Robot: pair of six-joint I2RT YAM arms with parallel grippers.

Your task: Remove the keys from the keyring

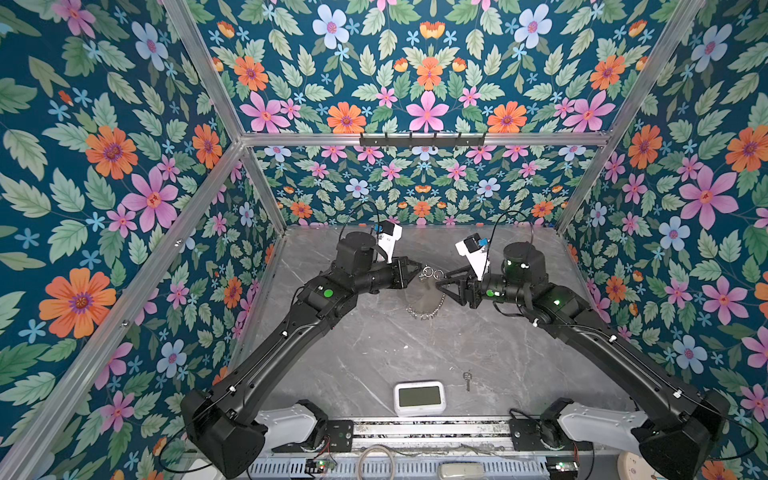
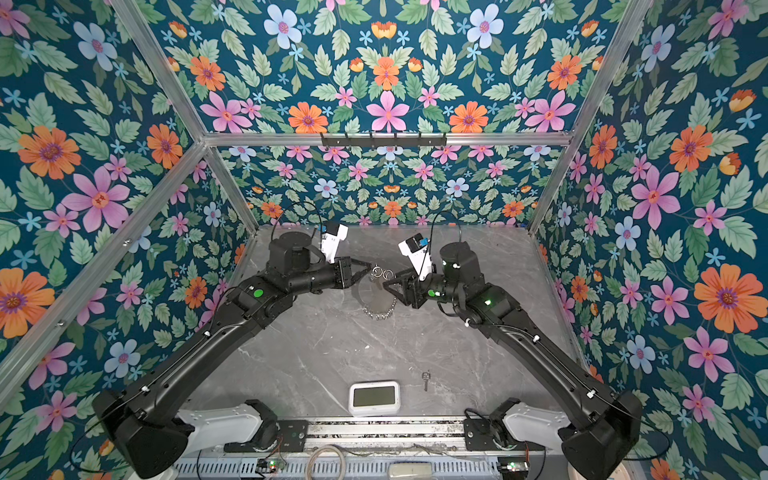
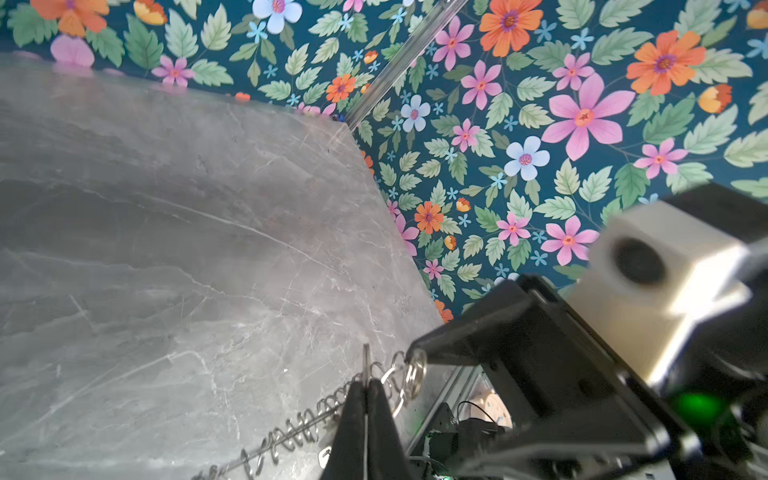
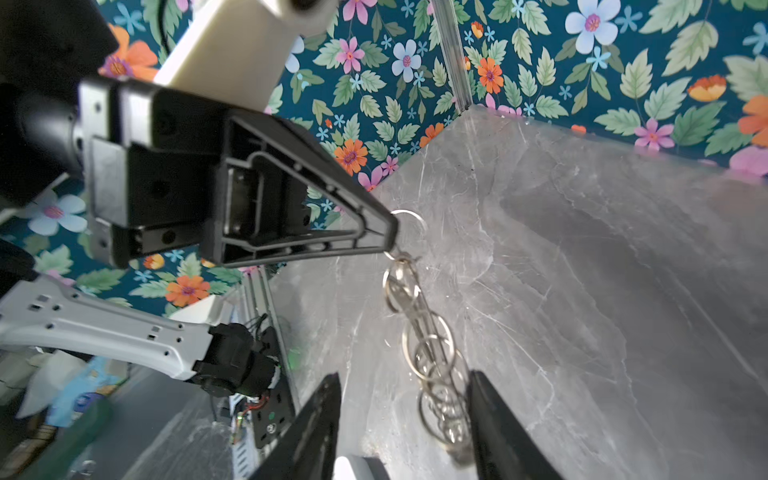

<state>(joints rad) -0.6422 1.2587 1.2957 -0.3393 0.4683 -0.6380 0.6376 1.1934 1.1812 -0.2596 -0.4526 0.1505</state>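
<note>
**A:** How far along is it in both top views?

**B:** About halfway, I'd judge. One slim silver-grey metal key (image 1: 468, 379) lies loose on the grey marbled table (image 1: 353, 365), just beside the white rectangular clock (image 1: 419, 397), on the right arm's side. The flat C-shaped translucent grey keyring (image 1: 422, 301), edged with small silver rings, is well beyond the clock, towards the back wall.

**A:** And the grippers?

**B:** The left gripper (image 1: 417, 270) pinches the keyring's top edge. The right gripper (image 1: 439, 281) is just beside it, jaws apart.

**A:** What about the left wrist view?

**B:** The left fingers (image 3: 353, 407) press together on the plate's thin edge, and the ring chain (image 3: 291, 432) trails away from them.

**A:** And the right wrist view?

**B:** The right jaws stand either side of the ring chain, clamping nothing. A slim piece among the upper rings (image 4: 401, 291) may be the second key, which would be what's left to remove, but I can't be sure. The plate hardly shows against the table, and I can't tell whether its lower edge rests there.
</note>
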